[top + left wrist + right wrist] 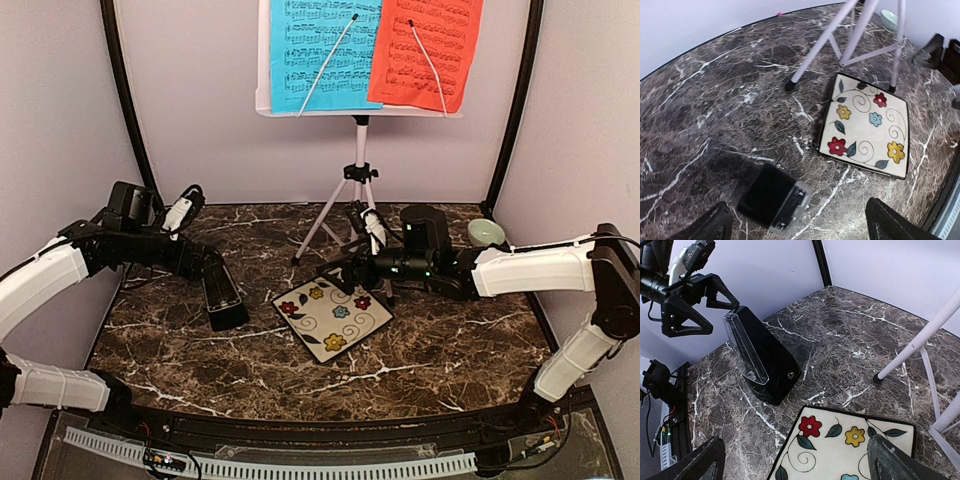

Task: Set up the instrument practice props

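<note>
Left gripper (200, 262) gapes empty above the metronome (226, 298), nine o'clock of the floral tile (335, 318); likely rigid, light, slick: pinch its sloped flanks.

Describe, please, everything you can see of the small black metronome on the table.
The metronome is a small black pyramid with a clear front cover and a small knob low on one side. It stands upright on the marble table, left of the floral tile and apart from it. The open left gripper hangs at its tip; contact cannot be told.
</note>
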{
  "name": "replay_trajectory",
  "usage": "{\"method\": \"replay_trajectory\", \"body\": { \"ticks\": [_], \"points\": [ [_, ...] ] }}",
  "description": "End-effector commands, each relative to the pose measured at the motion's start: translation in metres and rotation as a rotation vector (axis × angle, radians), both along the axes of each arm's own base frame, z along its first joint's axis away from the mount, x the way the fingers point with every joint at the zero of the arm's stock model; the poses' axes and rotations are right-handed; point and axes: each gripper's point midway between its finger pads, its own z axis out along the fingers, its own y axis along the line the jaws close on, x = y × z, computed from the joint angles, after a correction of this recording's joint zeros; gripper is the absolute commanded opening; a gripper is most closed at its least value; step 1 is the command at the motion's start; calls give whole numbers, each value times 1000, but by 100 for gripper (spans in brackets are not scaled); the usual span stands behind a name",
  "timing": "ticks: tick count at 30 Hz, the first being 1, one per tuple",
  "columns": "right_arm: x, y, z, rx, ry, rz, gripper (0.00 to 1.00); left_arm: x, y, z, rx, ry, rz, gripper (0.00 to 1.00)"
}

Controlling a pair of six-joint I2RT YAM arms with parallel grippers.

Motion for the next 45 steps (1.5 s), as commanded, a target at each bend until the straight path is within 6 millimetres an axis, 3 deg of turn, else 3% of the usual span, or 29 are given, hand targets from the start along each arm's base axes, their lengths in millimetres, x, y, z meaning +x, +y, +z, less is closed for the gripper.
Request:
{"method": "replay_trajectory", "body": {
  "ticks": [1, 7, 11, 19, 26, 30, 36, 45],
  "points": [
    [-6, 4, 10, 31, -28, 37, 100, -3, -18, -1, 47, -150, -234, 94],
    [-7, 6, 12, 36, -29, 52, 100, 1, -14, -24, 168, -187, -315, 91],
    [-9, 7, 13, 40, -26, 61, 100, 4, -16, -30, 136, -182, -356, 89],
    [-10, 5, 9, 31, -23, 59, 100, 5, -20, -62, 111, -60, -399, 77],
    [-9, 5, 10, 29, -28, 60, 100, -5, -35, -51, -6, -17, -439, 49],
    [-9, 6, 11, 30, -29, 62, 100, -20, -41, -40, -82, -24, -444, 43],
    [-9, 11, 13, 38, -27, 79, 100, -56, -82, -27, -92, -62, -538, 42],
    [-11, 10, 13, 38, -18, 88, 100, -88, -132, -24, -46, -108, -638, 41]
  ]
}}
